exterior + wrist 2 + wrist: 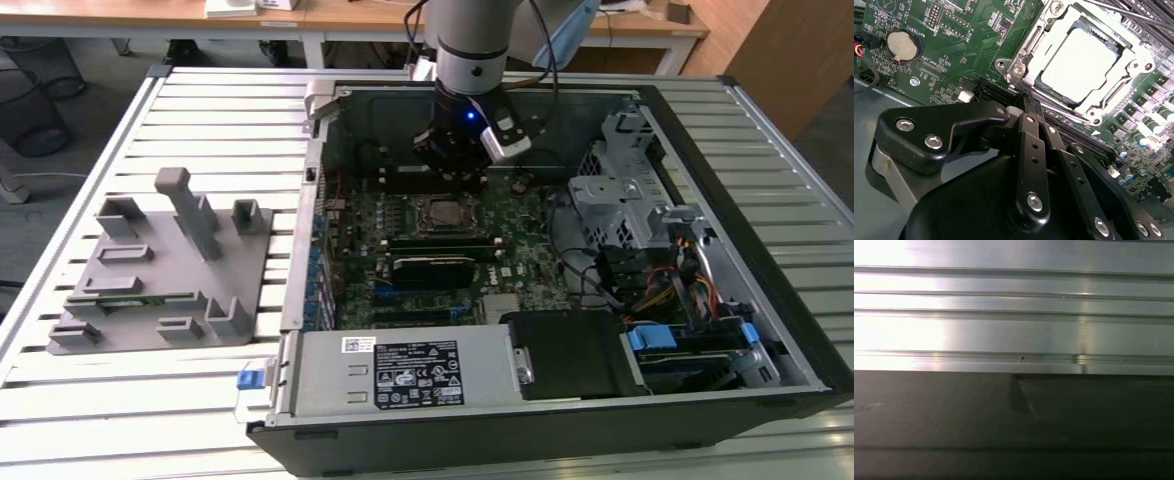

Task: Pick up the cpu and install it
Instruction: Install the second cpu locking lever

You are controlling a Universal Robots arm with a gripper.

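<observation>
A grey fixture (158, 268) sits on the slatted worktop (214, 120), well apart from the claw (451, 168), towards the exterior view's left. The claw hangs inside the open computer case (747, 230), above the motherboard (527, 225). In the second wrist view its fingers (1030, 107) meet, closed on nothing. The cpu (1079, 62) lies seated in the socket (1021, 62), just beyond the fingertips.

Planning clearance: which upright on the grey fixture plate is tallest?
The block-topped post near the middle of the grey fixture plate; the rest are low stubs and brackets.
</observation>
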